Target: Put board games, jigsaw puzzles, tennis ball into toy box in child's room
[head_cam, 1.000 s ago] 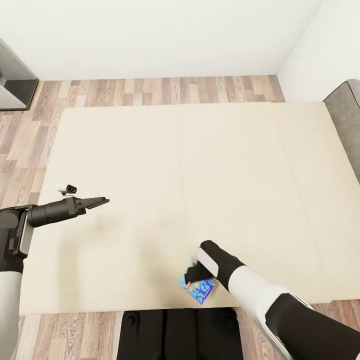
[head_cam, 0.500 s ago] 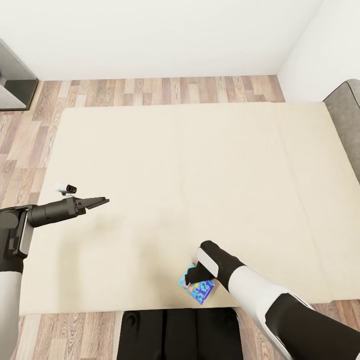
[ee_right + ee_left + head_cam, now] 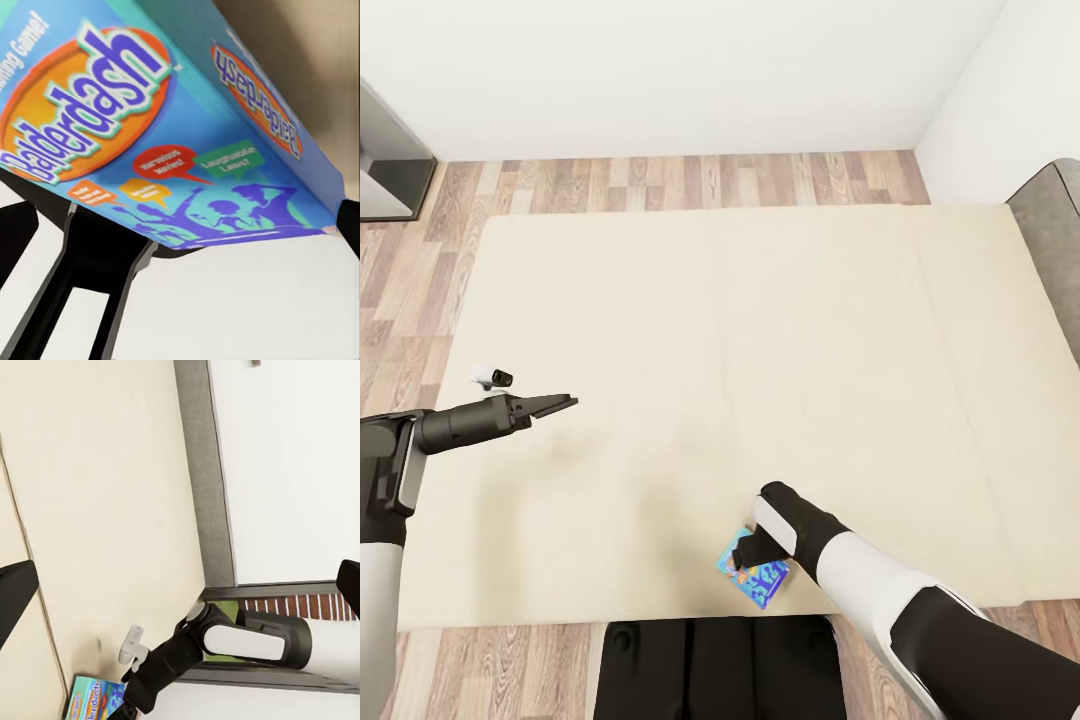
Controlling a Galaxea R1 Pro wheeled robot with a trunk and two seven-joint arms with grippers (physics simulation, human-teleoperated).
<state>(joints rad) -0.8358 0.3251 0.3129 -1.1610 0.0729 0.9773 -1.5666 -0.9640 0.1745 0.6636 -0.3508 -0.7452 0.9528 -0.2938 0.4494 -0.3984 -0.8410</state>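
**Blue board game at the near edge of the bed, right gripper on it**

Seen from the head: a wide beige bed (image 3: 760,380) with a grey headboard (image 3: 1055,240) at its right end, on a wood plank floor (image 3: 660,180) below a white wall (image 3: 660,70). Blue board game (image 3: 755,578) with orange print lying at the near edge of the mattress, just in front of the robot's dark base (image 3: 720,668). Right gripper (image 3: 745,553) down over the game's cover, touching it; cannot tell how far apart its jaws stand. From the right wrist, the same box (image 3: 172,127) close up, tilted, reading "Balderdash". Left gripper (image 3: 565,403) held level above the left part of the mattress, well apart from the game, fingers spread wide apart and holding nothing. From the left wrist, the game's corner (image 3: 94,699) beside the right arm (image 3: 225,641).
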